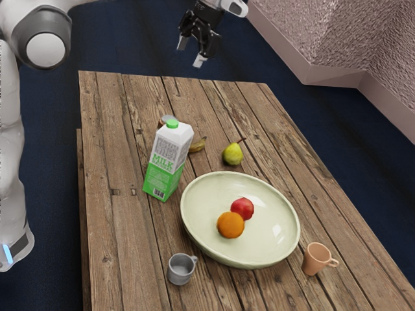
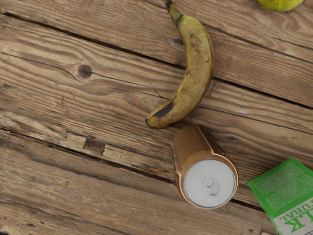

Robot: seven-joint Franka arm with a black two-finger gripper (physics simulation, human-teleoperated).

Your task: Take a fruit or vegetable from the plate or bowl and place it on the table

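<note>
Well apart from tool (image 1: 190, 53), in bowl (image 1: 264, 241): orange (image 1: 230, 225), red fruit (image 1: 244, 208).

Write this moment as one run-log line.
fingers open | nothing held | orange and red fruit in bowl | banana, pear on table

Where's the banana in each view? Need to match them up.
Exterior view: banana on the table, partly hidden behind the milk carton, on the side toward the pear.
Wrist view: banana largely in the open, its end away from the stem close by the can.
Shared landmark: the green-and-white milk carton.
</note>
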